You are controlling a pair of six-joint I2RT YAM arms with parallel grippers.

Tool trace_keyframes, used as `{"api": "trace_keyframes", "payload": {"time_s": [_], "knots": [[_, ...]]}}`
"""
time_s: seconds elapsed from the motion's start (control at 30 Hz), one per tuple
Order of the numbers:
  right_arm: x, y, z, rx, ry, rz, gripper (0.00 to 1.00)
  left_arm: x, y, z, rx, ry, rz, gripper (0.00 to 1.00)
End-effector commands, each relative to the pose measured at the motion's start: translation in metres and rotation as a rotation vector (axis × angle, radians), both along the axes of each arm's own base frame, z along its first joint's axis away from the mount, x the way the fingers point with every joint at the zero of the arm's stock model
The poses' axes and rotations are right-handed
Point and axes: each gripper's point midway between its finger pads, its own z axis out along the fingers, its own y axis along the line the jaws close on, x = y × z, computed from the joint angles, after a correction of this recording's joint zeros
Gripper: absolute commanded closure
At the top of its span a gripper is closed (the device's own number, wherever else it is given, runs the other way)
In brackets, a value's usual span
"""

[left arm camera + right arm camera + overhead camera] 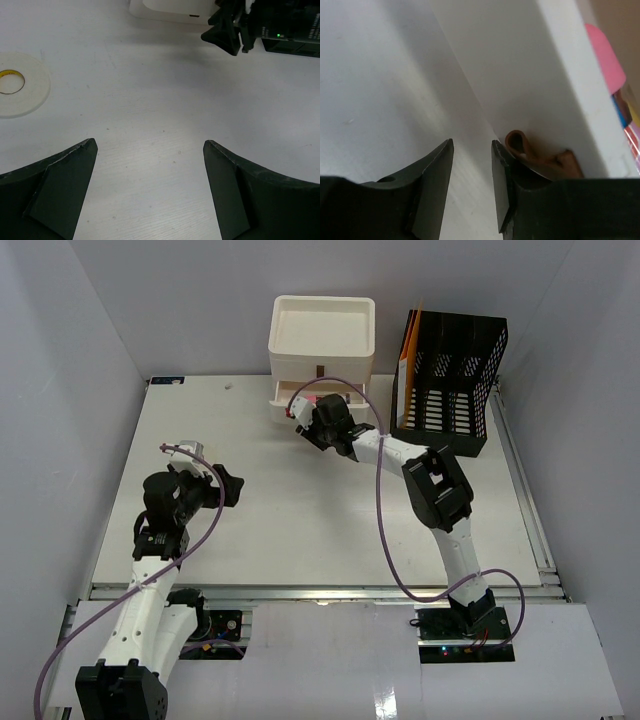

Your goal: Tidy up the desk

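The desk (300,530) is a white tabletop between pale walls. My right gripper (300,420) is at the front of the pulled-out bottom drawer (300,397) of the cream drawer unit (322,335). In the right wrist view its jaws (472,145) stand a little apart with only bare desk (370,100) between them. The drawer's brown pull tab (520,146) lies just outside the right finger, against the drawer front (520,75). My left gripper (150,150) is wide open over bare desk. A white tape roll (17,85) lies to its left.
A black mesh file rack (450,380) holding orange folders (408,350) stands at the back right beside the drawer unit. Pink and coloured items (607,60) show inside the drawer. A metal rail (320,590) runs along the near edge.
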Motion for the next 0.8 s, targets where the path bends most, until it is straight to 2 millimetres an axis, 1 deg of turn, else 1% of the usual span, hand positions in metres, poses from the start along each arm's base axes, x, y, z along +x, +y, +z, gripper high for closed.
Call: {"api": "trace_keyframes", "payload": {"time_s": [0.0, 0.07, 0.1, 0.2, 0.27, 0.3, 0.33, 0.4, 0.43, 0.53, 0.57, 0.63, 0.67, 0.7, 0.73, 0.77], "knots": [[0.083, -0.032, 0.107, 0.186, -0.394, -0.285, 0.46, -0.003, -0.013, 0.016, -0.008, -0.065, -0.073, 0.02], [0.086, -0.031, 0.110, 0.191, -0.415, -0.283, 0.45, -0.004, -0.018, 0.016, -0.016, -0.065, -0.104, 0.02], [0.086, -0.027, 0.112, 0.200, -0.415, -0.264, 0.45, -0.005, -0.020, 0.016, -0.020, -0.065, -0.116, 0.02], [0.081, -0.015, 0.119, 0.235, -0.401, -0.192, 0.45, -0.005, -0.021, 0.016, -0.022, -0.066, -0.122, 0.02], [0.083, -0.012, 0.124, 0.251, -0.396, -0.195, 0.45, -0.005, -0.022, 0.016, -0.024, -0.068, -0.125, 0.02], [0.087, -0.012, 0.132, 0.258, -0.411, -0.208, 0.45, -0.006, -0.024, 0.016, -0.029, -0.068, -0.136, 0.02], [0.092, -0.013, 0.126, 0.246, -0.415, -0.221, 0.45, -0.006, -0.025, 0.016, -0.032, -0.068, -0.145, 0.02], [0.099, -0.018, 0.128, 0.232, -0.435, -0.253, 0.45, -0.006, -0.029, 0.016, -0.040, -0.071, -0.169, 0.02], [0.102, -0.021, 0.129, 0.231, -0.439, -0.263, 0.44, -0.008, -0.035, 0.015, -0.053, -0.069, -0.201, 0.02], [0.103, -0.028, 0.126, 0.239, -0.422, -0.271, 0.42, -0.008, -0.047, 0.017, -0.093, -0.084, -0.270, 0.02], [0.101, -0.028, 0.124, 0.243, -0.408, -0.253, 0.42, -0.009, -0.050, 0.017, -0.105, -0.081, -0.284, 0.02], [0.081, -0.025, 0.144, 0.281, -0.369, -0.172, 0.42, -0.006, -0.055, 0.011, -0.138, -0.058, -0.304, 0.02], [0.064, -0.020, 0.137, 0.280, -0.297, -0.080, 0.42, -0.005, -0.057, 0.010, -0.153, -0.055, -0.311, 0.02], [0.032, -0.010, 0.116, 0.267, -0.161, 0.080, 0.41, -0.003, -0.060, 0.011, -0.170, -0.057, -0.318, 0.02], [0.004, -0.009, 0.121, 0.275, -0.082, 0.199, 0.41, 0.000, -0.063, 0.011, -0.177, -0.056, -0.322, 0.02], [-0.037, -0.014, 0.143, 0.307, -0.005, 0.329, 0.41, 0.005, -0.068, 0.011, -0.183, -0.058, -0.324, 0.02]]}}
